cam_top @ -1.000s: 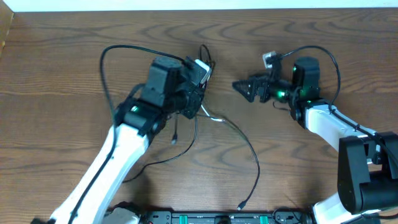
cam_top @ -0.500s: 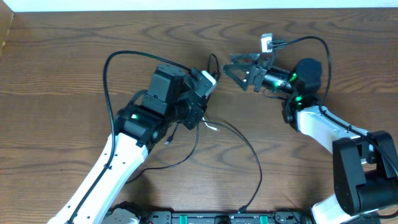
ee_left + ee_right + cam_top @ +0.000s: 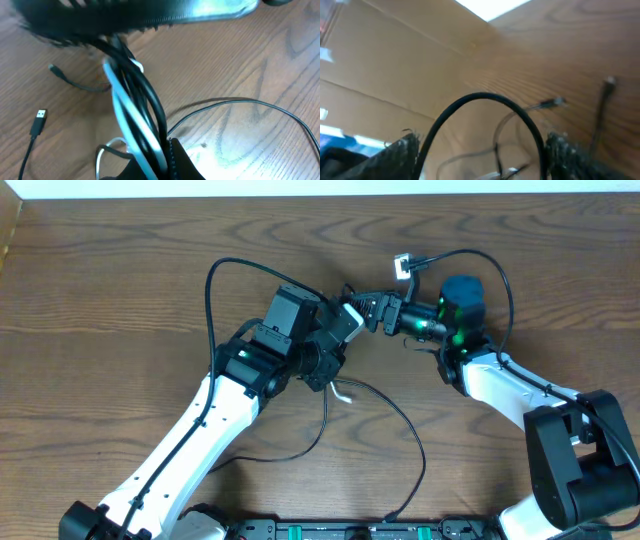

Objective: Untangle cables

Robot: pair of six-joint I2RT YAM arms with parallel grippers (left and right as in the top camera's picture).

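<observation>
Brown wood-grain table point(image 3: 90, 290) under tangled cables point(image 3: 150, 100), white strip point(image 3: 300, 187) behind.

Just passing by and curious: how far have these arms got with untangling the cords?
Nothing looks separated yet: the black cable and white cable run bunched together. In hand: the left gripper pinches both, and the right gripper, open, straddles a black loop beside it. Left: pulling them apart and laying each out alone.

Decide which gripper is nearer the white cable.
Left. The left gripper clamps the white cable with the black cable; the right gripper is close beside, jaws apart, not holding it.
</observation>
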